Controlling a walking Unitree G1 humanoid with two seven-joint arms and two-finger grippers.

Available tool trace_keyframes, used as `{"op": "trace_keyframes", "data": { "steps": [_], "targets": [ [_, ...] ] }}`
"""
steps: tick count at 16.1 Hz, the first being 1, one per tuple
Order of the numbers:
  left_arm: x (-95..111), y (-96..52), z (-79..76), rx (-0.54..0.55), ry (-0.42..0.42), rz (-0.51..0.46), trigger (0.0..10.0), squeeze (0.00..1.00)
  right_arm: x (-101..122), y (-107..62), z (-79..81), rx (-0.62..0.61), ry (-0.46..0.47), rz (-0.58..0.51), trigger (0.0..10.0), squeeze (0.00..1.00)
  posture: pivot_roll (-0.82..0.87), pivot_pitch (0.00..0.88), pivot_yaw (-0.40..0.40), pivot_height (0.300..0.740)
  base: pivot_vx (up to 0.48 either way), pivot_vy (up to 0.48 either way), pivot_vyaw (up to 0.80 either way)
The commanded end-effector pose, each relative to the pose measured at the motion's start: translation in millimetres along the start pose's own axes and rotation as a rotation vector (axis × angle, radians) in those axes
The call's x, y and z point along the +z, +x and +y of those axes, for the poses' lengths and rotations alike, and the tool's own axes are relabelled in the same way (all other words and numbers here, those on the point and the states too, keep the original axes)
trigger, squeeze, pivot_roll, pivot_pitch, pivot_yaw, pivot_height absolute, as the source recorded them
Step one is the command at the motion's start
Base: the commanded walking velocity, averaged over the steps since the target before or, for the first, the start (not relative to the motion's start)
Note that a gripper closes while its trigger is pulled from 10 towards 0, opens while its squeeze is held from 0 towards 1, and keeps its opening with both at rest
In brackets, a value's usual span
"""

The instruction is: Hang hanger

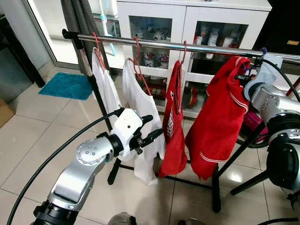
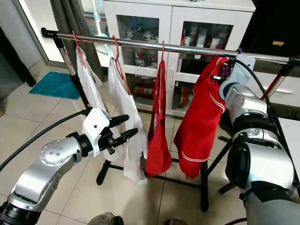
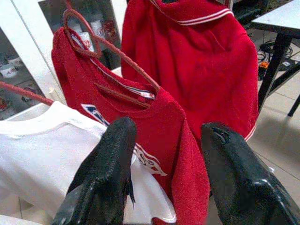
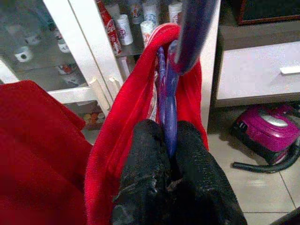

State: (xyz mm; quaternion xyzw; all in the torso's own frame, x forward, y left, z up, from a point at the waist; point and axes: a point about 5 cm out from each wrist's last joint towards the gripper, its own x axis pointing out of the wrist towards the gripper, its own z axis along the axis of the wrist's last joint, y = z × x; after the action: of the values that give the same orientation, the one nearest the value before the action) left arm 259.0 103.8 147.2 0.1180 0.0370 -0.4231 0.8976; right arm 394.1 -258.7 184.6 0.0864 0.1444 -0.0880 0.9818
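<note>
The blue hanger (image 4: 168, 101) stood up between the right gripper's (image 4: 169, 140) two black fingers, which were pressed together on its stem, its hook at the chrome rail (image 1: 187, 46). Whether the hook sat fully over the rail could not be told — in the wrist view a blurred dark bar crossed it. A red jersey (image 1: 218, 122) with white trim hung from that hanger, its collar bunched around the stem and touching the fingers. In the head views the gripper was mostly hidden behind the silver right wrist and the jersey's shoulder.

The left gripper (image 3: 166, 154) hovered lower, in front of the rack, its fingers spread wide and holding nothing. It pointed at the garments hanging to the left of the jersey: a red shirt (image 1: 173, 126) on a red hanger (image 3: 108, 51), then two white shirts (image 1: 140, 117), also on red hangers. One white shirt's middle hung just behind the left fingers.

The rack (image 1: 215, 187) stood on black legs on pale floor tiles (image 1: 42, 140). Behind it were a white glass-door cabinet (image 1: 187, 23) with cups and jars inside, a grey curtain (image 1: 82, 18) and a teal mat (image 1: 66, 86). A magenta vacuum cleaner (image 4: 269, 129) sat on the floor at the right — partly cut off.
</note>
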Motion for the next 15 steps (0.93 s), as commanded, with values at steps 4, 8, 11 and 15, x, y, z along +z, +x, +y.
{"op": "trace_keyframes", "data": {
  "steps": [4, 8, 11, 15],
  "targets": [
    [0, 1.1, -0.8, -0.019, 0.023, 0.009, 10.0, 0.0, -5, 0.9, 1.4, 0.016, 0.002, 0.029, 0.0, 0.0, 0.03, 0.026, 0.027, 0.74, 0.0, 0.0, 0.0],
    [0, 2.5, 9.2, 0.106, 0.013, 0.009, 10.0, 0.0, 22, -2.5, 1.1, 0.066, 0.016, -0.139, 0.0, 0.0, 0.04, 0.029, 0.021, 0.74, 0.0, 0.0, 0.0],
    [-2, 4.1, 10.5, 0.187, -0.054, -0.011, 10.0, 0.0, 28, -8.8, -0.7, 0.118, -0.013, -0.203, 0.0, 0.0, 0.04, 0.04, 0.02, 0.74, 0.0, 0.0, 0.0],
    [-4, 5.7, 1.5, 0.201, -0.079, -0.013, 10.0, 0.0, 16, -33.1, 2.2, 0.166, -0.14, -0.28, 0.0, 0.0, 0.02, 0.066, 0.025, 0.74, 0.0, 0.0, 0.0]
  ]
}}
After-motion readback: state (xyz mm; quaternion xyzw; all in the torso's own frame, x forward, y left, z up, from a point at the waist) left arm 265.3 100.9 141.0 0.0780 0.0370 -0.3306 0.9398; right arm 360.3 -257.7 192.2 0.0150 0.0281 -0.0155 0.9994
